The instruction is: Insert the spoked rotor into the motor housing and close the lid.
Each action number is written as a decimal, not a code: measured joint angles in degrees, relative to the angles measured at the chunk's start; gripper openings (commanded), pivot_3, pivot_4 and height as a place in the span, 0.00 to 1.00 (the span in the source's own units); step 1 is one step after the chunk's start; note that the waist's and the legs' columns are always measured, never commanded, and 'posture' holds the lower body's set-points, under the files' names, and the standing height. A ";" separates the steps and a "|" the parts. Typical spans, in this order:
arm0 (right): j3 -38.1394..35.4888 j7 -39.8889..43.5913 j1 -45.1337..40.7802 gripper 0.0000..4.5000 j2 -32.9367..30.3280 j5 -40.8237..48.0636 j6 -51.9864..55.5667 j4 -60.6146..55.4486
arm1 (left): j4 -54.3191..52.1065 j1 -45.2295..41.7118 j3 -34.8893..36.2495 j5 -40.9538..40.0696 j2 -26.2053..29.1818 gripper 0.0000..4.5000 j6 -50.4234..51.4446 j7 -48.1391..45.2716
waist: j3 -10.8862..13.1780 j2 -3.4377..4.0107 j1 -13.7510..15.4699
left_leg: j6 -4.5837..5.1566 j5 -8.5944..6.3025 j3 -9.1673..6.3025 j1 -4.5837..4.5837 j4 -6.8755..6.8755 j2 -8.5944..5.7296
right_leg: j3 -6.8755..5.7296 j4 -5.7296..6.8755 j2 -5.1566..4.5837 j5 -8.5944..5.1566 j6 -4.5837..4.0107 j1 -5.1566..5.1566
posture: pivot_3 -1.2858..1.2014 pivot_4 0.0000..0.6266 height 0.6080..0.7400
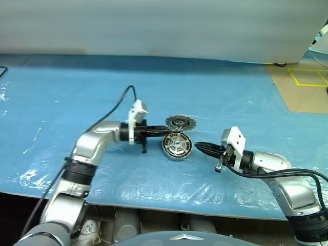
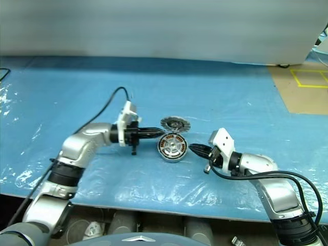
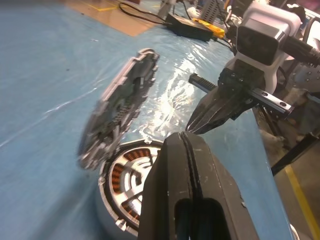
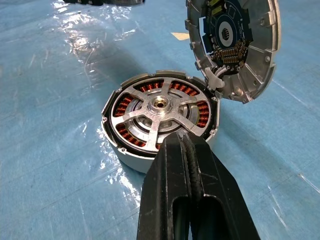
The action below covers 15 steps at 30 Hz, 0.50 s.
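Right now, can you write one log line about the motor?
spoked silver rotor: seated in round silver motor housing | finned silver lid: tilted open | left gripper: shut | right gripper: shut

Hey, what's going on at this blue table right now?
A two-armed robot is assembling a small motor. The spoked rotor already sits inside the motor housing on the blue table. The lid stands open, tilted up at the housing's rim, not yet closed. The left gripper and right gripper, both with jaws shut, flank the housing.
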 measured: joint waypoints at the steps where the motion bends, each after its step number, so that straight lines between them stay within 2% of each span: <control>1: 0.00 0.03 -0.07 0.00 0.00 0.00 0.04 0.00 | 0.48 -0.10 0.70 -0.07 0.86 0.00 -0.38 0.03 | 0.00 0.00 0.08 | -0.03 -0.02 0.00 -0.01 0.00 -0.01 | -0.01 -0.04 -0.01 0.00 0.00 0.01 | 0.52 0.24 1.00; 5: 0.03 0.21 -0.65 0.00 -0.04 0.11 0.49 -0.03 | 10.31 -3.38 2.77 3.36 2.02 0.00 -6.66 1.88 | 0.00 0.00 0.32 | -0.01 -0.01 -0.01 -0.03 0.07 0.01 | -0.01 -0.07 0.00 0.00 0.01 0.03 | 0.52 0.24 1.00; 8: 0.28 0.61 -0.61 0.00 -0.18 0.28 0.85 -0.25 | 23.66 -10.43 4.31 7.71 0.80 0.00 -16.60 5.46 | 0.01 -0.02 0.57 | -0.02 -0.01 -0.03 -0.06 0.14 0.00 | -0.02 -0.08 0.00 0.02 0.03 0.06 | 0.52 0.24 1.00; 11: 0.58 0.59 -0.49 0.00 -0.17 0.30 1.35 -0.81 | 36.76 -18.81 5.28 10.57 -3.11 0.00 -25.29 7.45 | 0.01 -0.02 1.35 | 0.05 0.03 -0.07 -0.13 0.19 -0.04 | -0.02 -0.12 -0.02 0.17 0.29 0.07 | 0.52 0.24 1.00; 15: 1.26 0.10 -0.72 0.00 0.01 0.48 1.93 -1.51 | 47.93 -26.15 5.29 12.58 -8.94 0.00 -31.76 6.34 | 0.01 -0.03 1.65 | 0.06 0.05 -0.11 -0.17 0.13 -0.05 | -0.04 -0.11 -0.01 0.25 0.42 0.06 | 0.52 0.24 1.00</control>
